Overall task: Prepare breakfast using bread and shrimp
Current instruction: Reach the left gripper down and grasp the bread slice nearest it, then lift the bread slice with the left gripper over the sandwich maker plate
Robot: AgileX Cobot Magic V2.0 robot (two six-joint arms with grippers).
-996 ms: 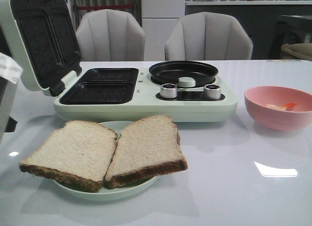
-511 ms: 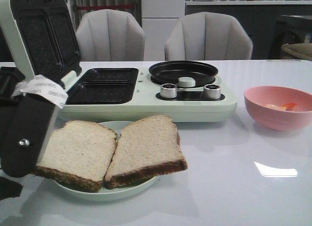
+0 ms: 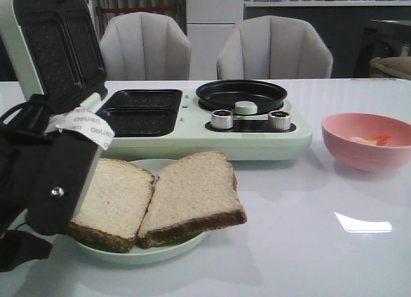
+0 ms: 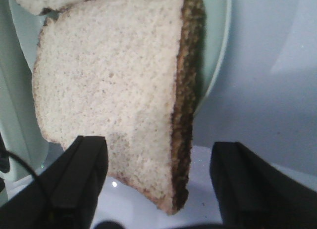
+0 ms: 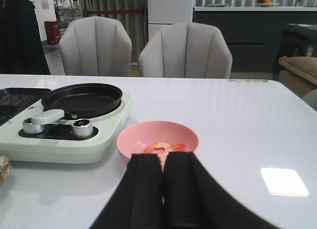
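Two slices of bread lie side by side on a pale green plate (image 3: 148, 253): the left slice (image 3: 122, 201) and the right slice (image 3: 192, 191). My left gripper (image 4: 158, 177) is open and hovers over the near corner of the left slice (image 4: 114, 85). One finger (image 4: 79, 174) is over the crumb and the other finger (image 4: 242, 179) is beyond the dark crust. In the front view its black body (image 3: 58, 181) covers that slice's left edge. The shrimp (image 5: 166, 148) lie in a pink bowl (image 5: 143, 140) just ahead of my shut right gripper (image 5: 163, 184).
A pale green breakfast maker (image 3: 192, 140) stands behind the plate, with its lid (image 3: 51, 53) raised, two dark sandwich wells and a black frying pan (image 3: 241, 92). The pink bowl (image 3: 359, 152) sits at the right. Two grey chairs (image 3: 273, 47) stand beyond the table.
My left arm has come in from the left edge and moved right, over the left bread slice. The bread, the bowl and the breakfast maker have not moved.
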